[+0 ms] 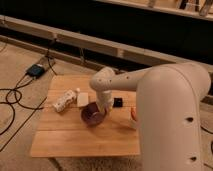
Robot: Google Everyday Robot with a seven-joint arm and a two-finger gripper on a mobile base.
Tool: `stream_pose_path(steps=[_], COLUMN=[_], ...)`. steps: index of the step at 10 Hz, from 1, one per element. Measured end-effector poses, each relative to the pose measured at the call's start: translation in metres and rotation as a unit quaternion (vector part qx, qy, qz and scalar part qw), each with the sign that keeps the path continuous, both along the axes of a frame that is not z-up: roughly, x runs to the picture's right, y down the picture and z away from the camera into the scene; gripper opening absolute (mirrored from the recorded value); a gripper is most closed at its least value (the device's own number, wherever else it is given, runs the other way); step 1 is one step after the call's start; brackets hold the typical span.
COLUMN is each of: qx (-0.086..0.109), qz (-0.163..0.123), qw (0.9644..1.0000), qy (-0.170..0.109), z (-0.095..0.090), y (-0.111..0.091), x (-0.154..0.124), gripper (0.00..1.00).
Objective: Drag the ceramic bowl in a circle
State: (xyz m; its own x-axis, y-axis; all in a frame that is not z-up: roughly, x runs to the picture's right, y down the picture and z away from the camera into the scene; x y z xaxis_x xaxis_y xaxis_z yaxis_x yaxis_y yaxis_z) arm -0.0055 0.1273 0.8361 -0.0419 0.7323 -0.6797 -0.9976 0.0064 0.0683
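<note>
The ceramic bowl [91,114], round and dark maroon, is held just above the wooden table [70,137] near its middle. My gripper [103,109] reaches down from the white wrist [102,82] onto the bowl's right rim and is shut on it. The big white forearm [170,110] fills the right side of the view and hides the table's right edge.
Left of the bowl lie a white patterned packet [64,101] and a small white box [82,99]. A small black object [118,102] sits just right of the gripper. A white cup with something orange [133,116] peeks out beside the arm. Cables [15,100] run over the floor at left.
</note>
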Motion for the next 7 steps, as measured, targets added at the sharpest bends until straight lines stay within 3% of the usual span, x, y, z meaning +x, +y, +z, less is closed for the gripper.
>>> stream_pose_path(steps=[4,7], qx=[0.016,0.012], qz=[-0.015,-0.027], qw=[0.9993,0.9976], qy=[-0.029,-0.062], z=[0.0,-0.013], y=[-0.03,-0.023], x=[-0.048,-0.085], gripper=[0.0,0.0])
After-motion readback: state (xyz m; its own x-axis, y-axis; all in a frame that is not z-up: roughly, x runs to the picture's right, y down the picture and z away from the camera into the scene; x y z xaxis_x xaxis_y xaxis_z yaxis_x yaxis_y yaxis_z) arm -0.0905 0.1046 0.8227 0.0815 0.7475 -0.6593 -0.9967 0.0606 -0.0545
